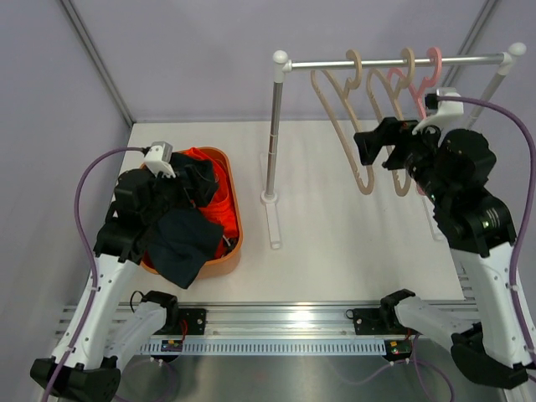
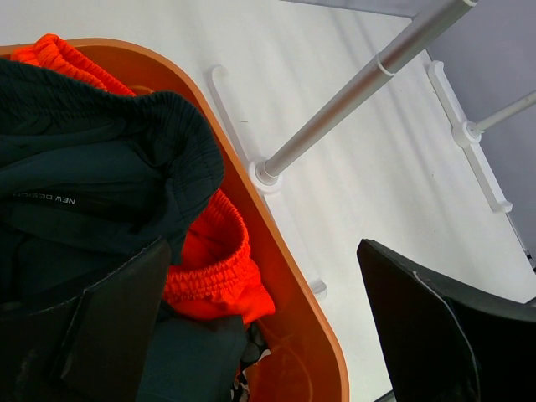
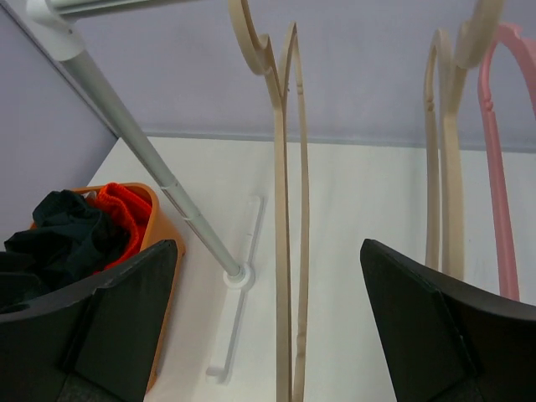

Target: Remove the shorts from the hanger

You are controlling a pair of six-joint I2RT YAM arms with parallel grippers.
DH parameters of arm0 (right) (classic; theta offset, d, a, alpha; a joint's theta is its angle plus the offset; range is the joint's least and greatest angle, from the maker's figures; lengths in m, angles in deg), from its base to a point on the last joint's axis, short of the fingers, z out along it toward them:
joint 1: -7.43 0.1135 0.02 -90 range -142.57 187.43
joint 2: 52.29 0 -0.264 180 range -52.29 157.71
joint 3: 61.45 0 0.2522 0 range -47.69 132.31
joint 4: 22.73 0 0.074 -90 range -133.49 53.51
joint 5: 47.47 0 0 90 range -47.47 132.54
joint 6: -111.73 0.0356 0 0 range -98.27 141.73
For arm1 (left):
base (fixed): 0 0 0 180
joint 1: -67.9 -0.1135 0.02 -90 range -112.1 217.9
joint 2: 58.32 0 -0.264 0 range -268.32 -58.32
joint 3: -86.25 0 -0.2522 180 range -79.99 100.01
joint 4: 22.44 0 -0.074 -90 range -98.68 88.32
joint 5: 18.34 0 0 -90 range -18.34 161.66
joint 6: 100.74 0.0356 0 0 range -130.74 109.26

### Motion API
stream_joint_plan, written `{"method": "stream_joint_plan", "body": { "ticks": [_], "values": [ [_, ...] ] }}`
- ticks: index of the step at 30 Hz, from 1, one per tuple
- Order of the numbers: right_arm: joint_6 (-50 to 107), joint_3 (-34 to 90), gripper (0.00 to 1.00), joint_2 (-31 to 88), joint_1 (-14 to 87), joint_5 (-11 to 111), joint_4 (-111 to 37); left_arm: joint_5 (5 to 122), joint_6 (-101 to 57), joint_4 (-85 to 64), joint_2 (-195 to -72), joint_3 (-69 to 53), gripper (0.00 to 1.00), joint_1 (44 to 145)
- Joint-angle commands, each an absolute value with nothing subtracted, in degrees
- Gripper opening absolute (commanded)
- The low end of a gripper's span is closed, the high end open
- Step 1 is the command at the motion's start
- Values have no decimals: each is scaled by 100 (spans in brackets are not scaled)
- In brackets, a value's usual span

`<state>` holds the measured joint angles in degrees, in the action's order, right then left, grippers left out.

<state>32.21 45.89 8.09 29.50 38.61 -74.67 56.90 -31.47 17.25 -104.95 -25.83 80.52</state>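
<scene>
The navy shorts (image 1: 180,247) lie in the orange basket (image 1: 239,226), draped over its near rim. The orange shorts (image 1: 222,188) lie under them, and a bit of the camouflage shorts (image 2: 243,381) shows at the basket's bottom. My left gripper (image 1: 194,180) hangs open and empty over the basket; the left wrist view shows the navy shorts (image 2: 92,167) and orange shorts (image 2: 209,260) beside it. My right gripper (image 1: 368,144) is open and empty beside a bare beige hanger (image 3: 285,251) on the rail (image 1: 394,61).
A second beige hanger (image 1: 400,109) and a pink hanger (image 1: 423,92) hang bare on the rail. The rack's left pole (image 1: 274,134) stands mid-table on a white foot. Grey walls close the table's back and sides.
</scene>
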Motion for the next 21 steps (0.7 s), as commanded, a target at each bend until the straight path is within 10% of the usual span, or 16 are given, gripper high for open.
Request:
{"method": "stream_joint_plan", "body": {
  "ticks": [1, 21],
  "values": [
    [3500, 4083, 99, 292, 2923, 3700, -7324, 5461, -3034, 1390, -10332, -2611, 99, 8038],
    [3711, 2465, 100, -852, 2923, 3981, -7209, 5584, -3113, 1206, -9980, -2804, 99, 8038]
  ]
}}
